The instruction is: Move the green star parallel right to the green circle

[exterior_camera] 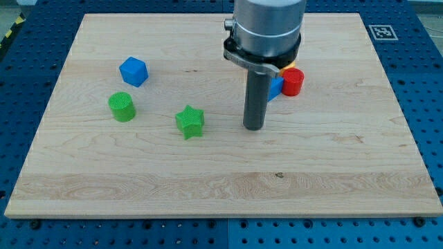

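The green star (pixel 190 122) lies on the wooden board, left of centre. The green circle (pixel 122 106) stands further to the view's left and slightly nearer the top than the star. My tip (pixel 254 128) rests on the board to the view's right of the star, about a block's width and a half away, touching no block. The rod rises from the tip into the grey arm body at the view's top.
A blue cube sits above the green circle. A red cylinder (pixel 293 81) and a blue block (pixel 276 87) sit just right of the rod, partly hidden behind it; a yellow piece (pixel 286 67) peeks out under the arm. The board's edge (pixel 221 217) runs along the bottom.
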### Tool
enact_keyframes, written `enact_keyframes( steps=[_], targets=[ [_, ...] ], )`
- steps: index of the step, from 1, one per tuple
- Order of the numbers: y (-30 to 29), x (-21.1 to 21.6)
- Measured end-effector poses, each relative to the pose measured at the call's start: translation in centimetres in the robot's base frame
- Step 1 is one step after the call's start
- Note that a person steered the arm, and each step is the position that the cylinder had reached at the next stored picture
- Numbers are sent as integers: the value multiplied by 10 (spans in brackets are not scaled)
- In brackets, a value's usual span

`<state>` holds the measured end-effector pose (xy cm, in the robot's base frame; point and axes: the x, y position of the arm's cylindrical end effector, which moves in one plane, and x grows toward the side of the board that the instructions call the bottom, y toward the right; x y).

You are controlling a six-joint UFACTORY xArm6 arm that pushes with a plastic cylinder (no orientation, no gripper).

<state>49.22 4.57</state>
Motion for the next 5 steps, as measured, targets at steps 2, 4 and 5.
enact_keyframes(
  steps=[2, 4, 5],
  targets=[
    [-43, 31],
    [-103, 52],
    [-123, 35]
  ],
)
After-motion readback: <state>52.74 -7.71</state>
